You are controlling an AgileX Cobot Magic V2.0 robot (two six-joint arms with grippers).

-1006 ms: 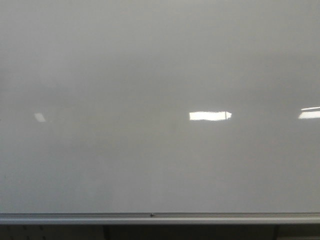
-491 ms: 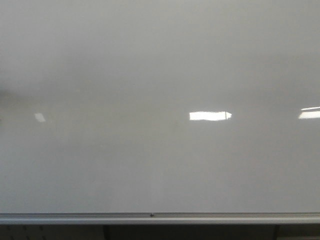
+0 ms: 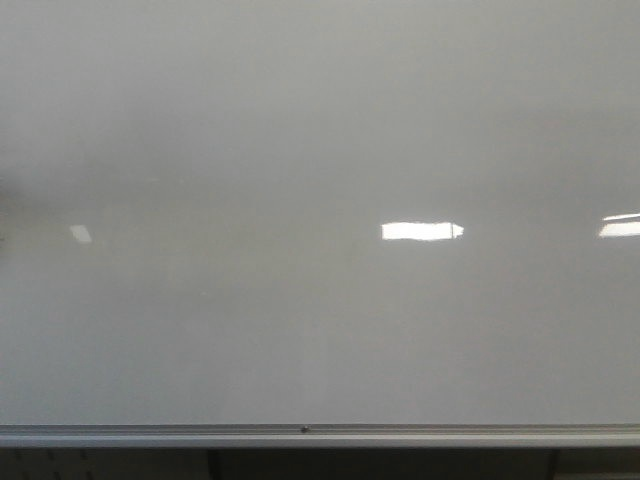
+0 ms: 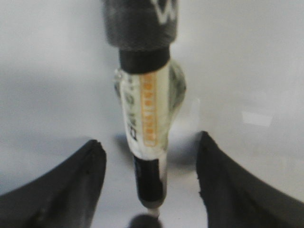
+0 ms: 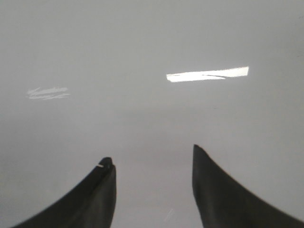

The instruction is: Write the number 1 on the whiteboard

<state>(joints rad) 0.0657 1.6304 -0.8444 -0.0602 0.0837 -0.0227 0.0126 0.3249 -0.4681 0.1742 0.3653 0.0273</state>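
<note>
Left gripper (image 4: 150,140): fingers spread, a marker (image 4: 147,109) running up the middle with a visible gap to each fingertip. The grip point is out of shot, so it cannot be told whether the marker is clamped. The marker has a black barrel and a white label with an orange strip, and it is blurred. Its far end sits against the whiteboard (image 4: 247,57), which fills the background.

Right gripper (image 5: 151,153): released, fingers apart, nothing between them, only bare whiteboard (image 5: 142,42) ahead. On that surface there is one bright reflection bar (image 5: 207,74) and a faint scuffed streak (image 5: 47,92).

Front view: neither arm is in frame. The whiteboard (image 3: 300,120) spans the full width and runs out of frame above the rail (image 3: 320,434) and at both ends of it. The rail is the only hard edge in sight, with a dark strip (image 3: 380,465) under it. The whole board face above the rail is open for travel. Three light patches sit roughly midway up from the rail: a main one (image 3: 421,231), one cut off at the right end (image 3: 620,227), and a dim one at the left end (image 3: 80,234).

Delta against 1.0 s ago: a dim shadow (image 3: 8,195) at the left end, well above the rail, has darkened. The main patch has nudged slightly right. The rail is unchanged.
</note>
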